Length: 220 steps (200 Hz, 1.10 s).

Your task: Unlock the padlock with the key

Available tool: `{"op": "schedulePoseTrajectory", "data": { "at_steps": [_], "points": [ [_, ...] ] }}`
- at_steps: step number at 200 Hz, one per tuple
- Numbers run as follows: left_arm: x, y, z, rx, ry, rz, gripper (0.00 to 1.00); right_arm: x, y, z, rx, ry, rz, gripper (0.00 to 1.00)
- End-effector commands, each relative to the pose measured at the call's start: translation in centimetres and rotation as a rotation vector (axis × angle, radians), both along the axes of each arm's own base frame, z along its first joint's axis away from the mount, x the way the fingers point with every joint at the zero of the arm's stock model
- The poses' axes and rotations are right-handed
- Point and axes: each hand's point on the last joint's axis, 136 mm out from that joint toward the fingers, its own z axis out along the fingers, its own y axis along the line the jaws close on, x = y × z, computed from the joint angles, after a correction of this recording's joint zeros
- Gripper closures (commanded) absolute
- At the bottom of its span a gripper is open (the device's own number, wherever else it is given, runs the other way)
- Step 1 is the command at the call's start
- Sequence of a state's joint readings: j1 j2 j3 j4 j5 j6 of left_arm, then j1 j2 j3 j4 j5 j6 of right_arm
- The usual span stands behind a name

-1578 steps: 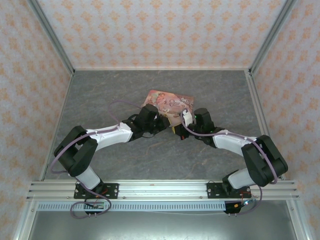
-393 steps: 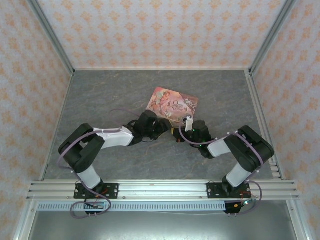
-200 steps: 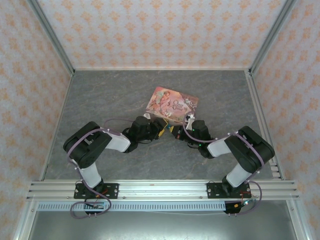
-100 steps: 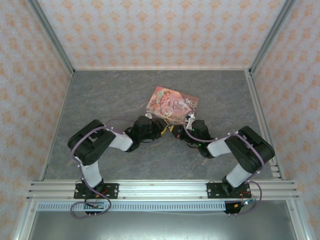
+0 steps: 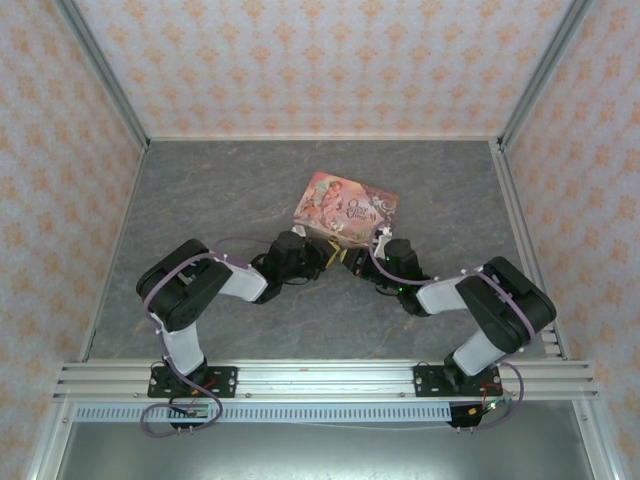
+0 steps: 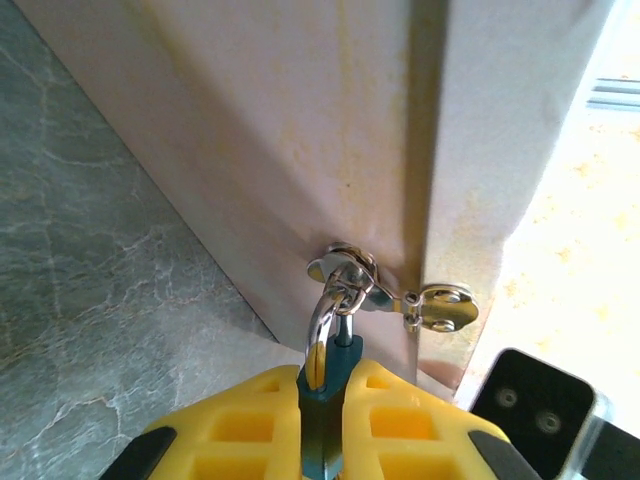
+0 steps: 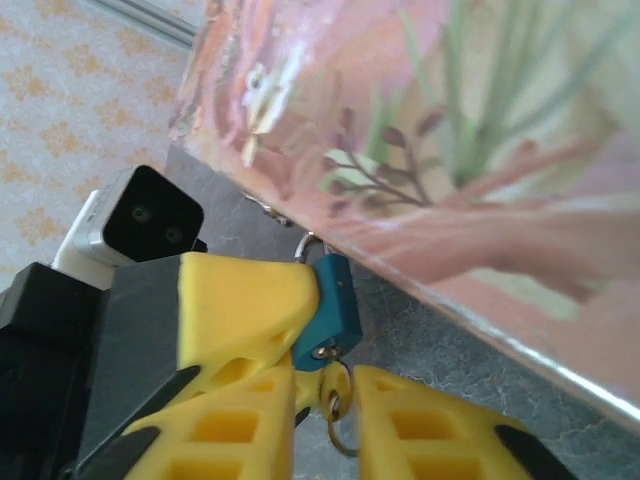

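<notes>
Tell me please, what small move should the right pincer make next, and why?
Probably close the right pincer on the key and turn it. The left pincer grips the padlock, its shackle hooked in the clasp of the box, and the key hangs under the padlock between the right fingers, which stand apart.

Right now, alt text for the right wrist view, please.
A small blue-teal padlock, clamped in the left claw, sits against the edge of a flat pink illustrated box. Below it, a thin wire ring dangles between the parted yellow fingers of the right claw.
</notes>
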<state>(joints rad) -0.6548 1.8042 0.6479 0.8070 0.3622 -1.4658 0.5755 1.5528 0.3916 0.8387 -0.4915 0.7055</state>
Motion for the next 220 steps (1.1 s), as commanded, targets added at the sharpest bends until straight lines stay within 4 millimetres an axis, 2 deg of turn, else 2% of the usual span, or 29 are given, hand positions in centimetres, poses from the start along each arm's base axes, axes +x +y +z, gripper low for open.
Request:
{"op": "schedulePoseTrajectory", "data": {
  "at_steps": [1,49,77,95,119,152,157,159,161,189,220],
  "points": [
    [0.1,0.2,0.9,0.023,-0.008,0.017,1.00,-0.1,-0.5,0.9,-0.035,-0.050,-0.009,0.70],
    [-0.2,0.5,1.7,0.019,0.010,0.024,1.00,-1.0,-2.6,1.3,-0.182,-0.104,-0.021,0.50],
    [-0.5,0.5,2.3,0.020,0.030,0.020,1.00,-1.6,-3.6,3.5,-0.270,-0.220,0.010,0.42],
    [-0.7,0.5,2.7,0.026,0.049,0.016,1.00,-2.1,-3.9,6.2,-0.325,-0.330,0.050,0.40],
    [-1.0,0.5,2.8,0.022,0.090,0.019,1.00,-2.6,-3.9,8.4,-0.416,-0.440,0.129,0.31],
    [-1.4,0.2,3.5,0.008,0.124,0.007,1.00,-3.3,-3.3,9.6,-0.521,-0.554,0.267,0.14],
    [-1.4,0.1,3.6,0.008,0.127,0.004,1.00,-3.5,-3.2,9.7,-0.527,-0.577,0.287,0.09],
    [-1.4,0.1,3.6,0.009,0.129,0.003,1.00,-3.6,-3.1,9.8,-0.529,-0.588,0.295,0.02],
    [-1.4,0.1,3.7,0.008,0.129,0.001,1.00,-3.6,-3.0,9.8,-0.531,-0.596,0.303,0.00],
    [-1.6,0.2,4.0,0.000,0.140,0.007,1.00,-4.5,-2.7,9.9,-0.641,-0.754,0.387,0.01],
    [-1.8,0.2,4.4,-0.012,0.163,0.014,1.00,-5.2,-2.5,8.7,-0.846,-0.897,0.454,0.01]
  ]
}}
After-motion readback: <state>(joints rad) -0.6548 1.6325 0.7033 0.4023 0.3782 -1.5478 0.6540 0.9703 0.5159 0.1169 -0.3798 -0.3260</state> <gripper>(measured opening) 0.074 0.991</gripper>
